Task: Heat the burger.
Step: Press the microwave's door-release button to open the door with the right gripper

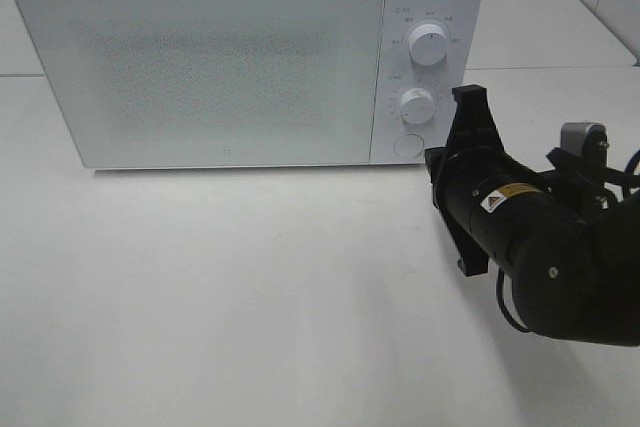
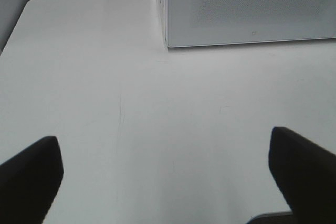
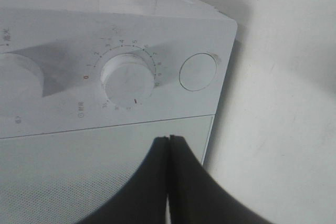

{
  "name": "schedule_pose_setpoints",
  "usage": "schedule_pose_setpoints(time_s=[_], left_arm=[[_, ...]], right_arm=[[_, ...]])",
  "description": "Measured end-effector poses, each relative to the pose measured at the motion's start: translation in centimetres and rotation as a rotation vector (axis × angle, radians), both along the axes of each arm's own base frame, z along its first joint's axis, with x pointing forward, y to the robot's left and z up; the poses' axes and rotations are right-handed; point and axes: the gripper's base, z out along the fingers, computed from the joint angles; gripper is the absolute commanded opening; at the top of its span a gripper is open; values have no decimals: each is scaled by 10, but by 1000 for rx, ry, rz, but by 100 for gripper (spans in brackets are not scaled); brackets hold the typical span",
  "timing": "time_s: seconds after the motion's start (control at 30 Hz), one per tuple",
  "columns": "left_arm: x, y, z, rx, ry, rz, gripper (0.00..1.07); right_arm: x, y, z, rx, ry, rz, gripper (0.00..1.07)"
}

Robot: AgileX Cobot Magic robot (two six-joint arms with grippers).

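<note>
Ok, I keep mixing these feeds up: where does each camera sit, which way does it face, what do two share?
Exterior high: mounted high, looking down over the table at the white microwave; right arm and shut right gripper show.
Left wrist: on its arm, facing across the table to the microwave door; open left gripper shows.
Right wrist: close on the lower dial and round button; shut fingertips show.
Shared: exterior and right wrist both show that dial and button.

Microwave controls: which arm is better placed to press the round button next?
Right, probably. The right gripper, shut, points at the microwave close to its round button. The left gripper hangs open over the table, away from the controls.
</note>
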Motion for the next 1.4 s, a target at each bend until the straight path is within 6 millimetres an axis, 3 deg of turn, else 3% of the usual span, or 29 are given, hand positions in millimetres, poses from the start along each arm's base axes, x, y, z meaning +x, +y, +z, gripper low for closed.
schedule_pose_setpoints(time_s=[0.27,1.07,1.4], left_arm=[[0,0,0,0,0,0,100],[0,0,0,0,0,0,100],[0,0,0,0,0,0,100]], right_arm=[[20,14,-11,22,17,-13,0],[75,15,-39,59,99,-99,0],[90,12,-39,61,97,-122,0]])
